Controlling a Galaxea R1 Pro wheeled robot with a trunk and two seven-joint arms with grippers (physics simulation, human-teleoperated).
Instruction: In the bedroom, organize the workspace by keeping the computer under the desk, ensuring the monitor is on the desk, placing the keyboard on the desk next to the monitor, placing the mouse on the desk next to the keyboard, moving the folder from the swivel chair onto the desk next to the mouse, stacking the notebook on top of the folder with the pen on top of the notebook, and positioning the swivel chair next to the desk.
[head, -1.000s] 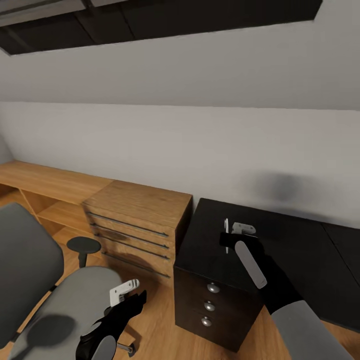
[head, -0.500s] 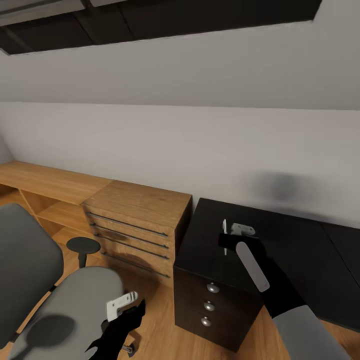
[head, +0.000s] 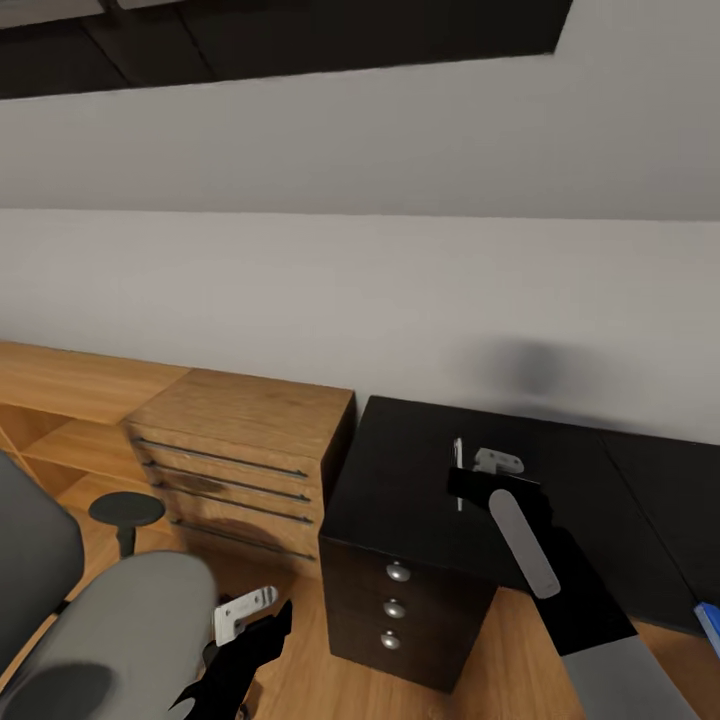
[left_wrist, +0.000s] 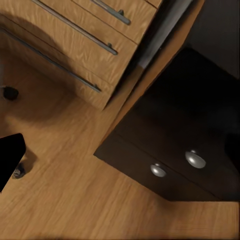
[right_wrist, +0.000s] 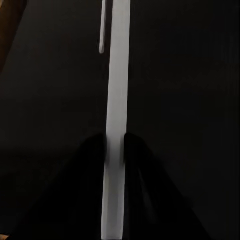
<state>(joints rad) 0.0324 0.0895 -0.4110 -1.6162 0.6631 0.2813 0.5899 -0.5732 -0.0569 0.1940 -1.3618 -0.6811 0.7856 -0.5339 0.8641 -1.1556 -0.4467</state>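
My right gripper (head: 470, 484) hovers over the left end of the glossy black desk (head: 400, 490), shut on the thin white pen (head: 458, 468). The right wrist view shows the pen (right_wrist: 116, 125) clamped upright between the two dark fingers (right_wrist: 90, 165), its reflection on the desk top beside it. My left gripper (head: 262, 618) hangs low beside the swivel chair's grey seat (head: 110, 620) and holds nothing; its jaws look open. A corner of the blue folder (head: 710, 620) peeks in at the picture's right edge. The desk's drawers (left_wrist: 175, 150) carry round silver knobs.
A low light-wood dresser (head: 240, 440) stands against the desk's left side, with a long wooden shelf (head: 60, 375) further left. The chair's black armrest (head: 125, 508) stands between seat and dresser. Wooden floor (left_wrist: 75, 200) lies in front of the drawers.
The whole view has swung right, bringing the folder's corner into the picture. My left gripper has dropped lower beside the chair seat. The right gripper keeps the pen over the desk.
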